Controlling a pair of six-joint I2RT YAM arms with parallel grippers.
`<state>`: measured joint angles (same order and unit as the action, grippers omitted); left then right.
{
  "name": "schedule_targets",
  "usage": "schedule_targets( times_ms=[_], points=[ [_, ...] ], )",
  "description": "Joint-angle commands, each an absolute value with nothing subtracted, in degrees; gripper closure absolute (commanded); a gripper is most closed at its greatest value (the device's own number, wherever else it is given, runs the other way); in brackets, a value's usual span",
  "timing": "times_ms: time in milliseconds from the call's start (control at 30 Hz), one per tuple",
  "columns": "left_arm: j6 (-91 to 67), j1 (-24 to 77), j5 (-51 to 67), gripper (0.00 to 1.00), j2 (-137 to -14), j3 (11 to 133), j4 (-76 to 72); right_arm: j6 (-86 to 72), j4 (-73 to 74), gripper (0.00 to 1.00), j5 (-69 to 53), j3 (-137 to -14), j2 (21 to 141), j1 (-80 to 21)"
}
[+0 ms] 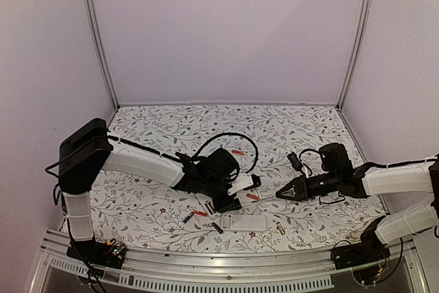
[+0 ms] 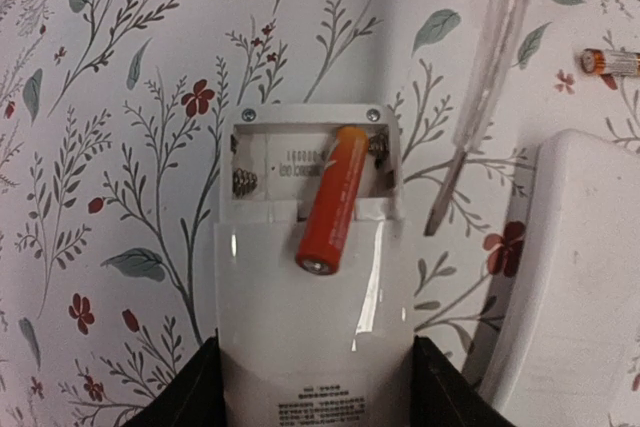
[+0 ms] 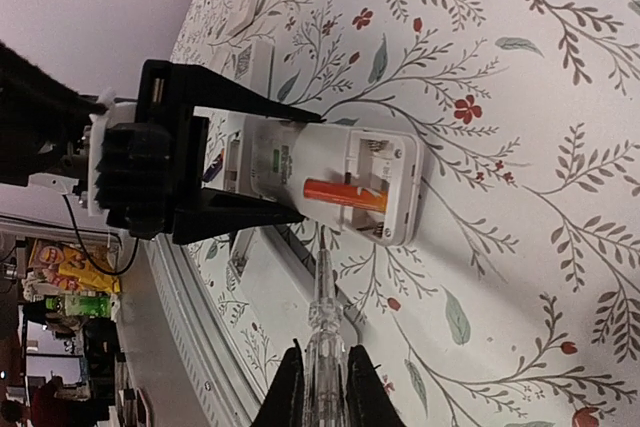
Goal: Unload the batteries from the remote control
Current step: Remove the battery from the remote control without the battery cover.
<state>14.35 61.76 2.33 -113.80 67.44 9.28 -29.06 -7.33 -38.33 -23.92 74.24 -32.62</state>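
The white remote control [image 2: 315,337] lies back-up on the table, and my left gripper [image 2: 316,383] is shut on its lower body, one black finger on each side. Its battery bay is uncovered. One red battery [image 2: 332,199] sits tilted in the bay, its near end lifted over the edge. My right gripper [image 3: 321,365] is shut on a clear-handled screwdriver [image 3: 325,317], whose tip hovers above the table just right of the remote [image 3: 330,172], not touching the battery [image 3: 345,194]. From above, the two grippers [image 1: 240,191] [image 1: 281,195] face each other mid-table.
Loose batteries lie around: red ones [image 1: 238,151] [image 1: 253,197] [image 1: 199,213], black ones [image 1: 188,217] [image 1: 217,227], and one [image 2: 610,62] at the far right of the left wrist view. A second white remote [image 1: 247,222] lies near the front edge, right beside the held one.
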Motion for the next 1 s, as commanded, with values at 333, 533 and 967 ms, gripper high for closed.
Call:
schedule_targets(
  times_ms=[333,533,967],
  points=[
    [14.68,61.15,0.41,0.78,-116.85,66.79,15.22,-30.26,-7.91,1.00,-39.95,-23.96,71.35,-33.23],
    [14.65,61.13,0.53,0.78,-116.82,66.88,15.32,-29.40,-2.03,1.00,-30.74,-26.87,68.04,-33.30],
    [14.67,61.12,0.62,0.78,-116.98,66.88,15.38,-24.19,-0.09,1.00,-29.79,-30.01,74.40,-33.27]
  ],
)
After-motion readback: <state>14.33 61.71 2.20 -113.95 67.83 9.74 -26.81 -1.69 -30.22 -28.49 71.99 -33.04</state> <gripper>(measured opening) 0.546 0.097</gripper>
